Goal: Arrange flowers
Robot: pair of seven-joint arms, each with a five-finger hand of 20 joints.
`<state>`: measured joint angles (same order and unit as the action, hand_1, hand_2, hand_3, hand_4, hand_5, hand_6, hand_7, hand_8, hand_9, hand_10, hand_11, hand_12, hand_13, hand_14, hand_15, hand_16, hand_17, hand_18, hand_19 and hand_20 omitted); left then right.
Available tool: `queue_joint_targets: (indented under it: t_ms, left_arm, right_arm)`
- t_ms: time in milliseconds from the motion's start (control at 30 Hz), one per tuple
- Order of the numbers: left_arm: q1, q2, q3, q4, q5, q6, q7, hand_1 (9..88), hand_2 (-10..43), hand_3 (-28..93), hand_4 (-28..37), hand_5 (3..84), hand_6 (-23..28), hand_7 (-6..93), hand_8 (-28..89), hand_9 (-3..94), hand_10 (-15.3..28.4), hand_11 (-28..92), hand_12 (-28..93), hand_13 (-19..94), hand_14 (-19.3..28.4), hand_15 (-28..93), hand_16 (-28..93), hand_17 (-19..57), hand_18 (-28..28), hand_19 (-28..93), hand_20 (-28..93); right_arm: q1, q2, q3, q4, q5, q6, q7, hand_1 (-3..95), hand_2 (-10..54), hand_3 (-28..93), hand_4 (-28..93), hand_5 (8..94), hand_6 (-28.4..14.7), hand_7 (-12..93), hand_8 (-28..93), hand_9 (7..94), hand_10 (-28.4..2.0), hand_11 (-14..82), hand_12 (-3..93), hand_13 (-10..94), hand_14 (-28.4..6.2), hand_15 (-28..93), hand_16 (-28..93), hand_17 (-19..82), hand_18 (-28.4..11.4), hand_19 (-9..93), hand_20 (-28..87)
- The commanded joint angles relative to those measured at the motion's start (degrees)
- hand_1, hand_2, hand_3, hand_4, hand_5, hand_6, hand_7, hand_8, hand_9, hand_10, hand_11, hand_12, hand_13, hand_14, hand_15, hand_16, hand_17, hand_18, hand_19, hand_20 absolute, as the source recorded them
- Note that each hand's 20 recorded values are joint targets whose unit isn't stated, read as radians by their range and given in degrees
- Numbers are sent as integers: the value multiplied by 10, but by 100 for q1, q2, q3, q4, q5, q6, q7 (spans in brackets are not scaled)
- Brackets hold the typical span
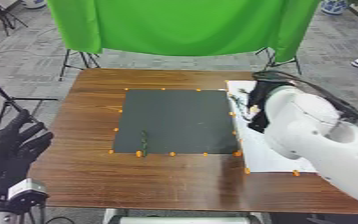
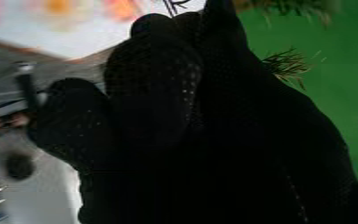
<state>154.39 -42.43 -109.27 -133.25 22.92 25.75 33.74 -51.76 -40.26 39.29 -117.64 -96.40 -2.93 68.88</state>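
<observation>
Carrying stage: your right hand [image 1: 258, 95] over the white sheet [image 1: 262, 160].
A sprig [image 1: 238, 101] sticks out just left of that hand; a stem [image 1: 144, 142] rests farther left, nearer you, on the mat [image 1: 175, 120]. You can't tell how firm its grip is (the glove hides it), so confirm hold before placing. Your left hand [image 1: 11, 152] is open, empty. No writing is legible.

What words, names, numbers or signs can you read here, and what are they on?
None that I can read.
Thin dark strokes in the right wrist view: too blurred to tell if they're letters.
White wrist block on the left arm: any marks are too small to read.
</observation>
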Motion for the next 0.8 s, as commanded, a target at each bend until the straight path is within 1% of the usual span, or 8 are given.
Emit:
queue_joint_targets:
  t_ms: [33, 200, 300, 400, 467, 533, 700, 800]
  left_arm:
    - [-316, -347, 4, -64, 413, -154, -616, 285, 62, 629, -216, 301, 61, 79, -76, 275, 176, 226, 111, 198, 270, 554, -116, -97, 276, 486, 22]
    - [-673, -582, -28, -53, 753, -330, -1187, 286, 62, 628, -215, 301, 61, 78, -76, 274, 176, 226, 111, 197, 270, 554, -116, -97, 276, 487, 23]
    - [-942, -643, 21, -5, 890, -447, -1421, 287, 62, 629, -214, 301, 61, 78, -75, 274, 176, 225, 111, 197, 270, 553, -116, -97, 276, 486, 23]
    - [-1130, -712, 83, 26, 974, -536, -1561, 287, 62, 630, -213, 301, 61, 78, -75, 273, 176, 226, 112, 198, 269, 553, -116, -98, 276, 486, 23]
    - [-1207, -761, 98, 38, 1031, -570, -1628, 287, 62, 631, -213, 301, 61, 78, -75, 273, 177, 225, 111, 197, 270, 553, -116, -97, 276, 486, 23]
    - [-1227, -655, 157, 64, 934, -546, -1555, 288, 61, 632, -213, 301, 61, 78, -75, 273, 177, 225, 111, 197, 270, 554, -116, -98, 276, 486, 23]
    - [-1274, -662, 195, 88, 898, -588, -1516, 289, 60, 634, -212, 300, 61, 79, -75, 273, 177, 227, 111, 197, 270, 555, -116, -98, 276, 486, 23]
    - [-1414, -711, 219, 132, 974, -692, -1651, 289, 60, 635, -212, 301, 61, 79, -75, 273, 177, 227, 111, 197, 270, 554, -117, -98, 276, 486, 23]
  right_arm:
    - [602, -1564, -709, 484, 1, -264, -167, 639, -92, 695, -283, 884, -80, 137, 148, 937, -125, 346, 141, 937, -50, 545, 117, 786, -50, 932, -84]
    - [641, -2246, -1058, 1073, 62, -353, -77, 638, -90, 695, -283, 884, -79, 138, 149, 937, -124, 345, 140, 937, -50, 545, 116, 787, -50, 932, -86]
    - [685, -2501, -1236, 1332, 121, -330, 1, 636, -90, 696, -283, 883, -78, 137, 149, 937, -123, 345, 139, 937, -49, 544, 115, 787, -50, 932, -87]
    - [725, -2612, -1405, 1444, 205, -375, 72, 634, -88, 695, -283, 883, -78, 137, 149, 937, -122, 342, 137, 937, -48, 543, 115, 787, -50, 932, -88]
    - [710, -2686, -1479, 1547, 115, -399, 84, 634, -87, 695, -283, 881, -78, 137, 150, 937, -122, 340, 137, 937, -48, 542, 114, 787, -51, 932, -88]
    - [749, -2717, -1574, 1686, 222, -352, 174, 633, -87, 696, -283, 881, -76, 136, 151, 937, -122, 340, 138, 937, -48, 541, 114, 787, -51, 932, -88]
    - [705, -2753, -1677, 1854, 256, -330, 271, 631, -85, 696, -283, 880, -76, 133, 149, 937, -121, 340, 138, 937, -47, 540, 114, 787, -51, 932, -88]
    - [756, -2781, -1770, 1949, 289, -211, 292, 629, -83, 695, -283, 878, -74, 132, 147, 937, -119, 337, 137, 937, -47, 540, 114, 787, -50, 932, -89]
